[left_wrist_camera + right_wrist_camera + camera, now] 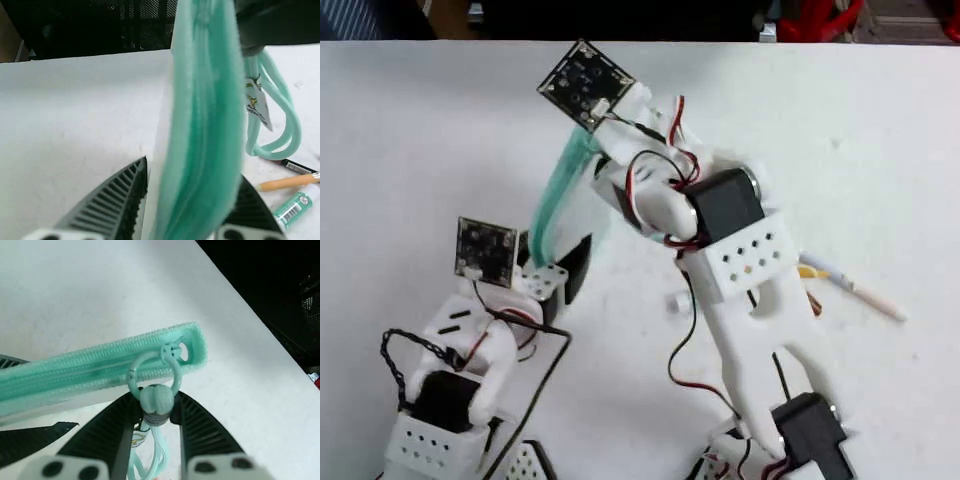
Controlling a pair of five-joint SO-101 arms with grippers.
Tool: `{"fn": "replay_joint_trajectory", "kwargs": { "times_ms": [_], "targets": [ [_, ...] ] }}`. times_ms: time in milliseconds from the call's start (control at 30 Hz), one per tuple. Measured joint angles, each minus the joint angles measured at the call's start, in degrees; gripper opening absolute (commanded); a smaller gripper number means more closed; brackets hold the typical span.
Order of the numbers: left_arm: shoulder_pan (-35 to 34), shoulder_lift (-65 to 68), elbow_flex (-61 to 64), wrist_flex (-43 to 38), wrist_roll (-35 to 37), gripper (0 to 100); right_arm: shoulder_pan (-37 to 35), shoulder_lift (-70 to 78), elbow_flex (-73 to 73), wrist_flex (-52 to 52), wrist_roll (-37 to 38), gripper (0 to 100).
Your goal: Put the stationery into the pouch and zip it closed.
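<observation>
pouch point(550, 205) on edge, left tool point(193, 172) seemingly clamping it

Not much else around: a plain white bench point(420, 150), something red point(820, 20) just past its far right corner, blue striped fabric point(345, 18) past the far left corner, dark mesh point(100, 25) beyond the far edge.

Bright, even light, seemingly from above, washing the table point(410, 130) almost to plain white in the high view. Faint, soft shadows beside the right arm point(760, 330) (greyest at lower centre). Dark band along the top edge. Unlit black behind the pouch point(200, 125) in both wrist views.
</observation>
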Motion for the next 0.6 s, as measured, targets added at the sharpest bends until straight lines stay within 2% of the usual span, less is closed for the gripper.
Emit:
{"fn": "replay_joint_trajectory", "kwargs": {
  "times_ms": [133, 267, 600],
  "targets": [
    [0.3, 0.0, 3.6, -4.3, 0.3, 2, 0.0, 0.0, 0.0, 1.8, 0.0, 1.8],
    [0.6, 0.0, 5.7, -8.9, -2.8, 2, -1.9, 0.0, 0.0, 5.1, 0.0, 1.8],
    [2.9, 0.1, 6.0, -9.9, -5.5, 2, -11.7, -4.7, -0.5, 11.2, -4.2, 1.8]
  ]
}}
